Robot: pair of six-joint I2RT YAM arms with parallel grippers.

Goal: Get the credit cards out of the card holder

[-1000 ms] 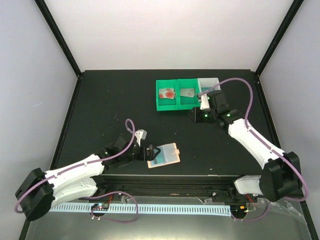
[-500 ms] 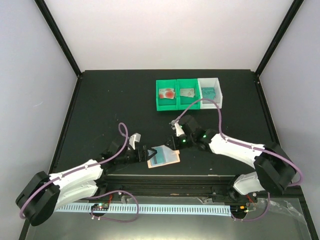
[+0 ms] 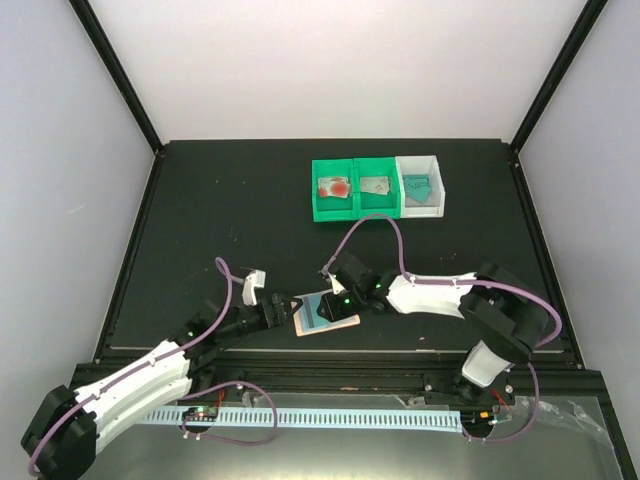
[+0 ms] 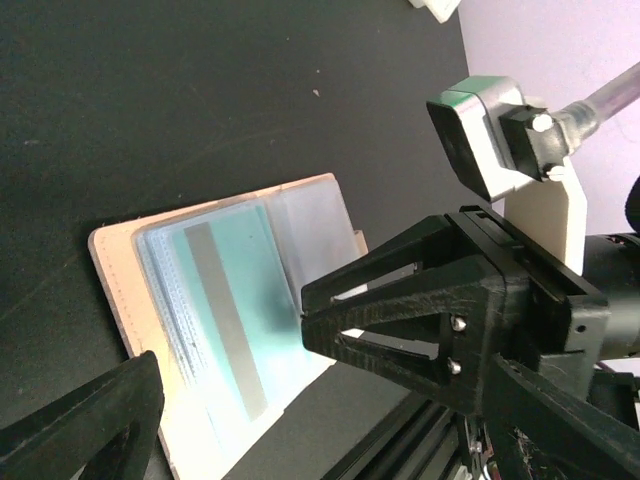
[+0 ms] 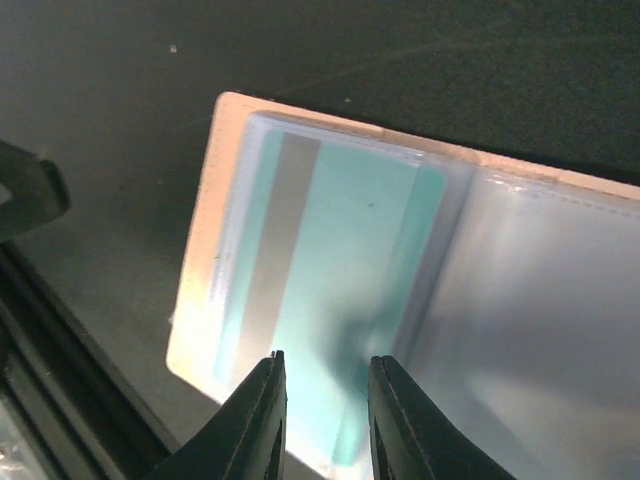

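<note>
The card holder (image 3: 342, 322) lies open near the table's front edge, peach with pale blue pockets. A teal credit card (image 5: 340, 260) with a grey stripe sits in its left pocket (image 4: 225, 300). My right gripper (image 5: 327, 358) hovers just over that card's near end, open by a narrow gap with nothing between the fingers. From the left, my left gripper (image 4: 226, 345) stands wide open, straddling the holder's (image 4: 115, 270) edge. In the top view the two grippers (image 3: 288, 312) (image 3: 328, 302) meet over the holder. Three more credit cards lie in the bins: red-blotched (image 3: 333, 187), silver (image 3: 375, 185) and teal (image 3: 418, 184).
Two green bins (image 3: 352, 211) and a white bin (image 3: 437, 190) stand in a row at the back of the black table. The table's front rail (image 3: 330, 362) runs close below the holder. Black frame posts rise at both back corners.
My right arm has swung from the white bin down and left to the card holder. The left arm has sunk lower and its jaws have narrowed a little.
</note>
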